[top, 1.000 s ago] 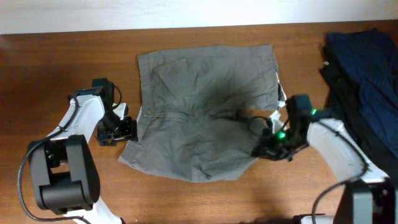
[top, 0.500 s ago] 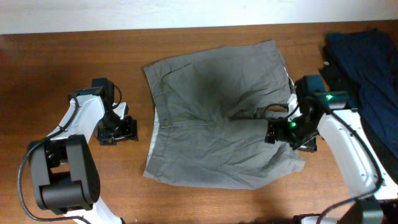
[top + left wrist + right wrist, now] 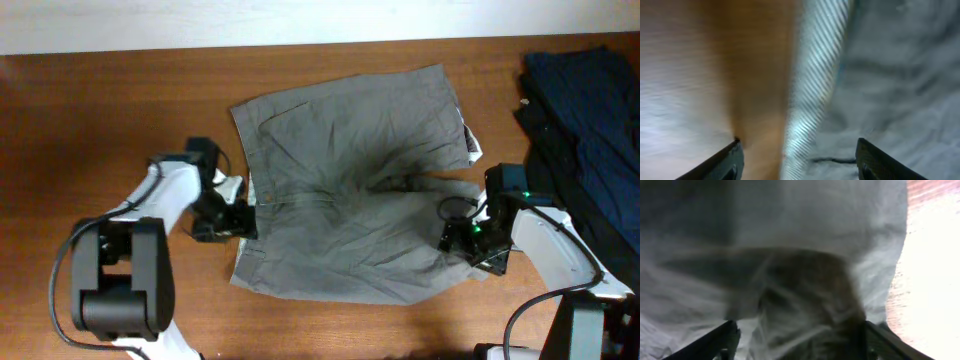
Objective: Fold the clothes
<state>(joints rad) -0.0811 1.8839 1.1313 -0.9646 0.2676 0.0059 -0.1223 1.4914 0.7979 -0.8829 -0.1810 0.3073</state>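
Lying flat and wrinkled at mid-table are the grey-olive shorts [image 3: 350, 190], set on the wooden table [image 3: 100, 100].

- Left arm: bent at the elbow and reached inward from the lower left corner. The left gripper [image 3: 238, 218] is held just beside the left hem of the shorts. In the wrist view its fingers [image 3: 730, 157] are spread wide and nothing is gripped; bare wood, a pale striped lining [image 3: 815, 75] and grey cloth are framed between them.
- Right arm: folded in from the lower right corner, wrist turned toward the shorts. The right gripper [image 3: 463, 238] is placed on the right edge of the shorts. The wrist view is blurred, but the jaws appear spread apart over a raised fold of fabric, not closed on it.
- Navy and black garments [image 3: 585, 110]: piled at the table's right edge, apart from the shorts, partly overlapped by the right arm.
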